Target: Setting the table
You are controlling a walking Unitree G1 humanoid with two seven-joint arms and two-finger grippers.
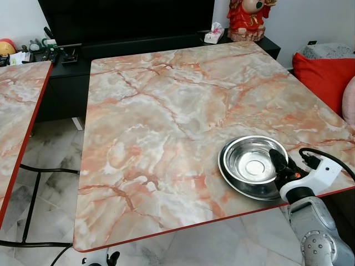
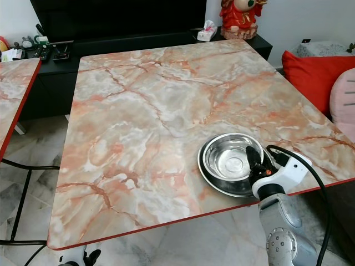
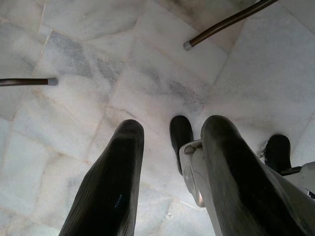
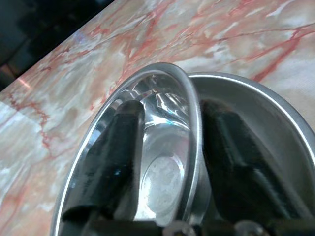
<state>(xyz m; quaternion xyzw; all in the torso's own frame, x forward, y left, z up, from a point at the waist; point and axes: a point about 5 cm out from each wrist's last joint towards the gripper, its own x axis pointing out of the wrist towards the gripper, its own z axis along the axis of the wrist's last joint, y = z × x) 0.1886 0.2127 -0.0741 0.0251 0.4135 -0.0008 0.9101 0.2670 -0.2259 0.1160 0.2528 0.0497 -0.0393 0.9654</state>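
**Right gripper straddling the bowl's rim at the near right corner**

The right gripper (image 1: 282, 162) reaches in from the near right edge of the marble-patterned surface (image 1: 166, 122). In the right wrist view its two black fingers (image 4: 115, 157) stand on either side of the rim of the steel bowl (image 4: 157, 172): one finger inside the bowl, the other outside its wall, over the steel plate (image 4: 266, 128) in which the bowl sits. The rim lies in the gap between them; the fingers merely bracket it, with a clear gap between the inner finger and the rim.

The bowl (image 1: 252, 163) rests in the shallow plate (image 1: 233, 180), the pair close to the red-trimmed near edge of the surface, toward its right corner. Both hold nothing. No writing or label can be read on either.

The left gripper (image 3: 167, 172) hangs low beside the robot's body, its fingers spread with nothing between them, pointing at the pale marble floor (image 3: 98, 73).

Beyond the far edge of the surface stands a dark cabinet (image 1: 138, 44) with a tissue pack (image 1: 213, 34) and a red figurine (image 1: 247, 19) on it. A red cushion (image 1: 327, 77) lies to the right, and a second surface (image 1: 16, 111) of the same pattern stands to the left.
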